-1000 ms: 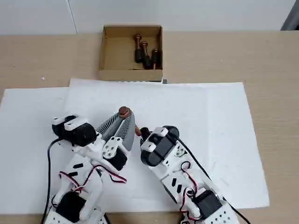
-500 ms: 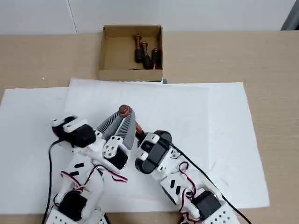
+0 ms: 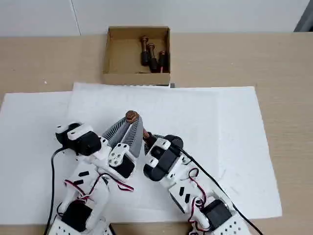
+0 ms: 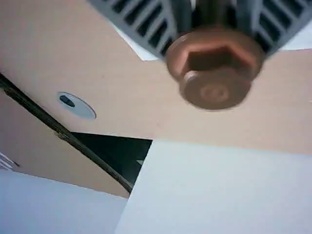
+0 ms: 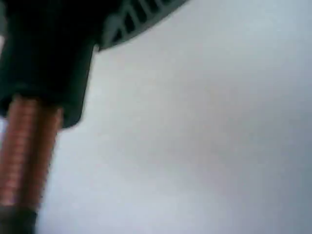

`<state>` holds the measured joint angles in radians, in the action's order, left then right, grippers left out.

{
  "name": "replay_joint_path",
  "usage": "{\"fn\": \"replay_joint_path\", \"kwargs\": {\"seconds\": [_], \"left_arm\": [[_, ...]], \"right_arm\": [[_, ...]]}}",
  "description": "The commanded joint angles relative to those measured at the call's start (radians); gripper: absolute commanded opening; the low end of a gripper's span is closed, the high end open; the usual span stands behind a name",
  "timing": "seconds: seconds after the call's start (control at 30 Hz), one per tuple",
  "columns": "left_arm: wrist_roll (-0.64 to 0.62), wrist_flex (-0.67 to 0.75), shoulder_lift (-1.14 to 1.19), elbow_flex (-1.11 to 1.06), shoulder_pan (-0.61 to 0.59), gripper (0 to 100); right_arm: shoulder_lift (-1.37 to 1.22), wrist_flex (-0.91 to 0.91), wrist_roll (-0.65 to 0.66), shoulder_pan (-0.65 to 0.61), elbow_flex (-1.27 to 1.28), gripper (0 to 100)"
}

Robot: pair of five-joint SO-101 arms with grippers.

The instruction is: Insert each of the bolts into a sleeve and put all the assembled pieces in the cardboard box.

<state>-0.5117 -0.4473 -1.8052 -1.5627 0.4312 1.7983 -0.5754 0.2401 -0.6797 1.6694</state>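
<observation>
My left gripper [image 3: 130, 122] is shut on a copper bolt [image 3: 130, 116] over the white sheet, and the hexagonal head [image 4: 214, 68] pokes out past its grey ribbed fingers [image 4: 141, 19]. The right gripper [image 3: 146, 140] sits close beside it, shut on a black sleeve [image 5: 44, 58]. The bolt's threaded shaft [image 5: 27, 151] runs into that sleeve's end. How deep it goes is hidden. The cardboard box [image 3: 115, 54] stands at the far side of the table with three assembled pieces [image 3: 152, 55] lying in its right half.
A large white sheet [image 3: 220, 127] covers the table's near half, with bare wooden tabletop [image 3: 283, 63] around it. Both arms crowd the near centre. The box's left half has bare floor.
The right arm's wrist has drawn back and toward the left gripper, turning slightly. The left gripper with the bolt has barely shifted.
</observation>
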Motion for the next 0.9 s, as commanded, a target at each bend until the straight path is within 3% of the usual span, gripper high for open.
{"fn": "replay_joint_path", "kwargs": {"seconds": [0.0, 0.37, 0.57, 0.73, 0.87], "left_arm": [[0.008, 0.008, -0.012, 0.007, 0.000, 0], [0.003, -0.118, -0.011, -0.056, 0.121, 0], [0.005, -0.163, -0.011, -0.068, 0.112, 1], [0.043, -0.169, -0.011, -0.050, 0.037, 14], [0.095, -0.175, -0.011, -0.005, -0.015, 15]], "right_arm": [[0.016, 0.031, 0.008, 0.008, 0.014, 0.2], [0.016, 0.033, 0.009, -0.007, -0.002, 0.2], [0.016, 0.033, 0.009, -0.007, -0.002, 0.2], [0.016, 0.033, 0.009, -0.004, -0.002, 0.2], [0.016, 0.033, 0.009, -0.004, -0.002, 0.2]]}}
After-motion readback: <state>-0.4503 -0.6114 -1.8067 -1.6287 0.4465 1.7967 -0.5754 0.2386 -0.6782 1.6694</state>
